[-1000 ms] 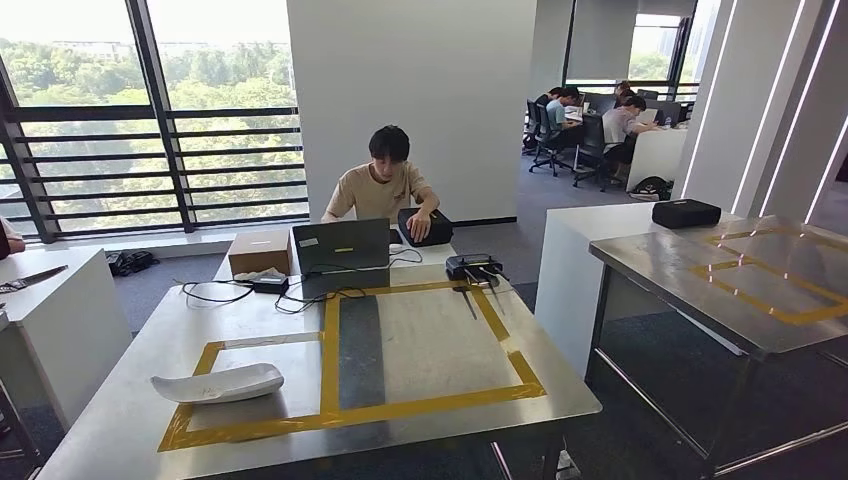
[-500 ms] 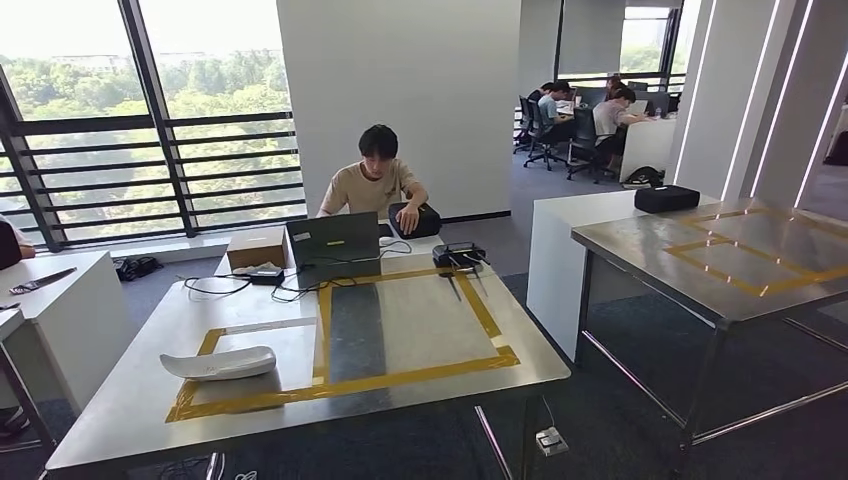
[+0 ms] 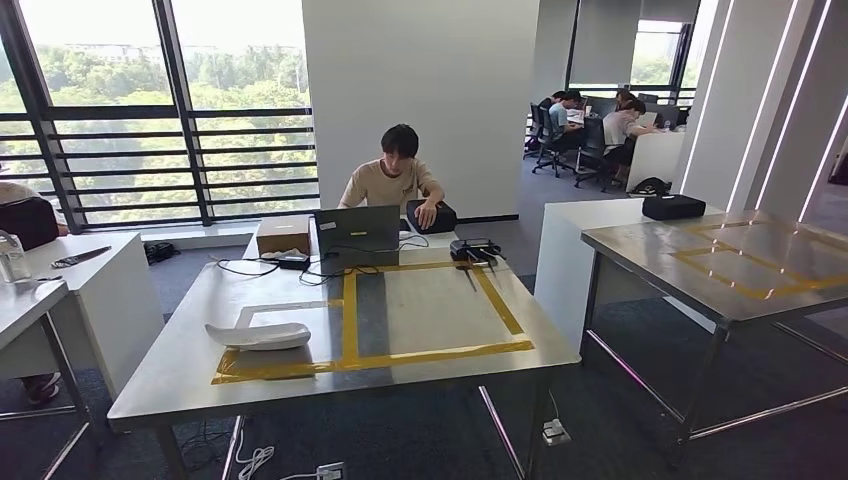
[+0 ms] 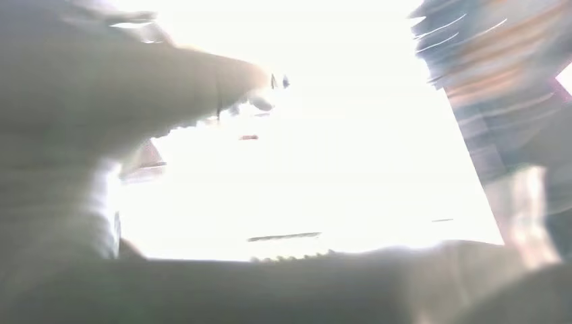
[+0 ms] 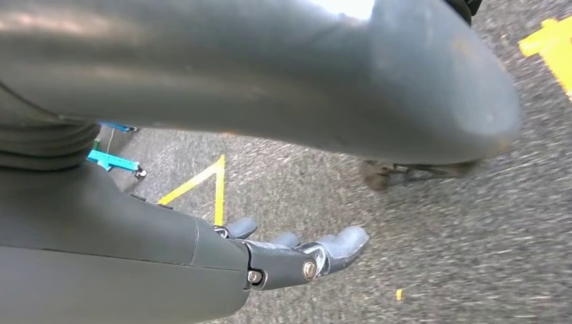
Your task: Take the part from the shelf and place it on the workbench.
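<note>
Part: white curved plastic part (image 3: 258, 335), lying flat on the steel table (image 3: 190, 350), mostly inside the left cell of the yellow tape rectangle (image 3: 370, 356), its left end sticking out over the tape.
Table: brushed steel top, dark strip running just right of the tape's middle line; open grey laptop (image 3: 358, 231), brown cardboard box (image 3: 283, 236) and black cables at the far edge; small black device (image 3: 472, 248) at the far right corner of the tape.
Person: seated behind the table, beige shirt, one hand resting on a black bag (image 3: 432, 217).
Second table: steel, to the right, well apart, also marked with yellow tape (image 3: 745, 270).
Right hand (image 5: 290, 253): hanging over grey speckled floor, dark fingers (image 5: 340, 244) stretched out and slightly spread, holding nothing.
Left hand (image 4: 101, 101): blurred against glare; cannot tell whether fingers are apart or closed.
</note>
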